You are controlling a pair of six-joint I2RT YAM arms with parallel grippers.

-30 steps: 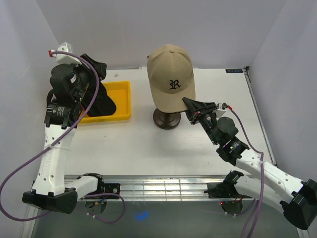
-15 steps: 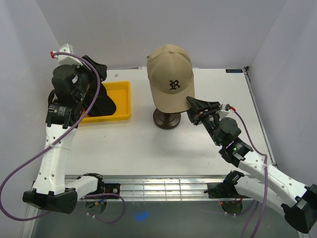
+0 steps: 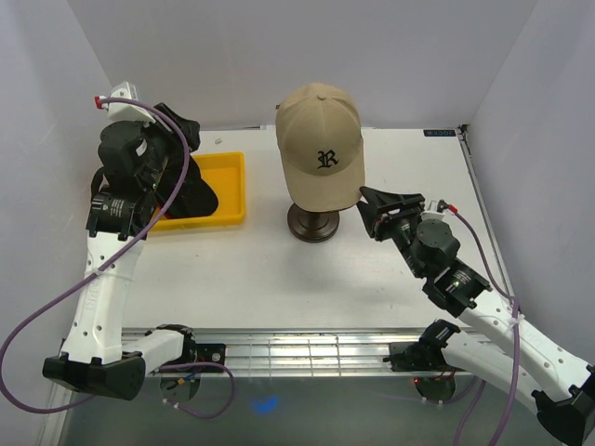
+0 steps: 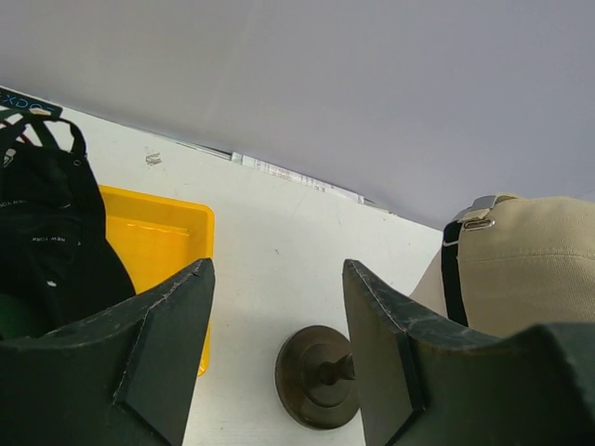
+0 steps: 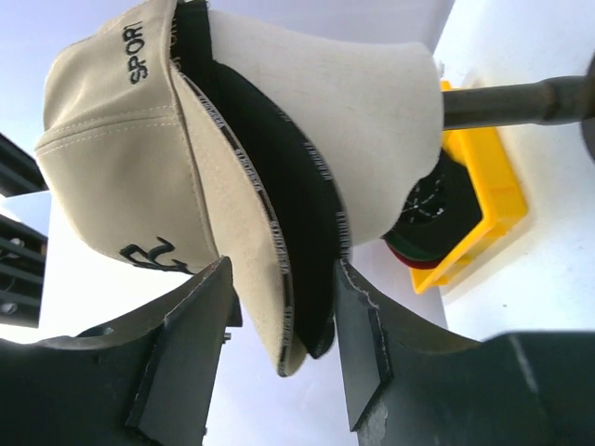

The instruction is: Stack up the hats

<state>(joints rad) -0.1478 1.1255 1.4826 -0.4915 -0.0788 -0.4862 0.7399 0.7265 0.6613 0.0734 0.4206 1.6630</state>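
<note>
The tan cap (image 3: 321, 139), lettered with a black "R", sits on the mannequin head (image 5: 372, 130) over a black cap (image 5: 279, 158), their two brims nested and pointing toward the right gripper (image 5: 281, 269). That gripper's fingers (image 5: 186, 344) are spread, and the brim tips hang in the gap between them. The wrist view does not show whether either finger touches the fabric, and from above the gripper sits just beside the brim's edge. The head rests on a dark round stand (image 3: 312, 223) at about the middle of the table. The left gripper (image 4: 274, 279) hangs raised above the table's left rear, its fingers (image 4: 158, 353) wide apart with nothing between them. Below it, the yellow tray (image 3: 228, 186) near the left rear corner holds a pile of dark caps (image 4: 46, 242), black on top. The table is white, closed in by pale, plain walls (image 3: 279, 56).
</note>
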